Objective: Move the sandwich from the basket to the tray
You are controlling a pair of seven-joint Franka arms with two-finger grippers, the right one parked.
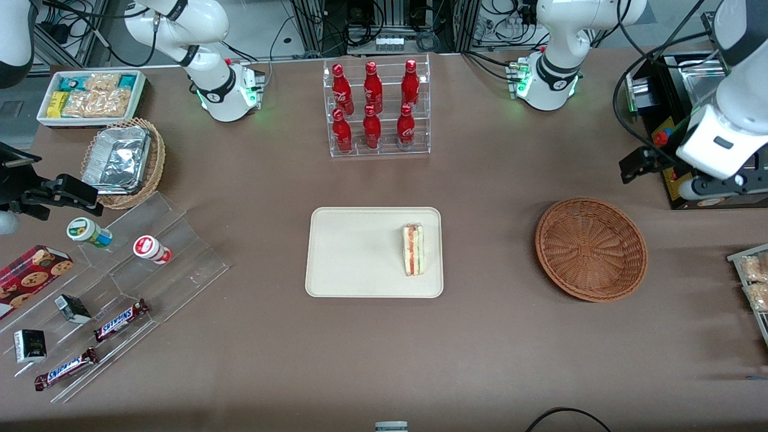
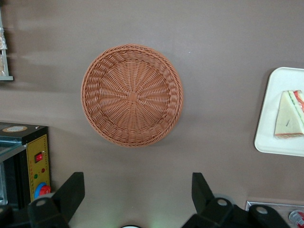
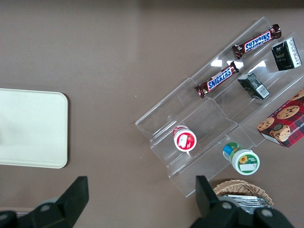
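On the tray [image 1: 336, 252] lies the sandwich [image 1: 413, 249]; tool [image 2: 137, 199] open above table.

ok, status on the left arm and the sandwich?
Gripper open, empty, raised beside the basket. Sandwich lying on the tray; basket empty. Nothing in the way.

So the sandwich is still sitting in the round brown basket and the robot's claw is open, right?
Not quite. The sandwich lies on the tray, near the edge closest to the basket, which holds nothing. The front view shows this, and so does the left wrist view. The rest is right: the gripper is open, hanging above the table beside the basket.
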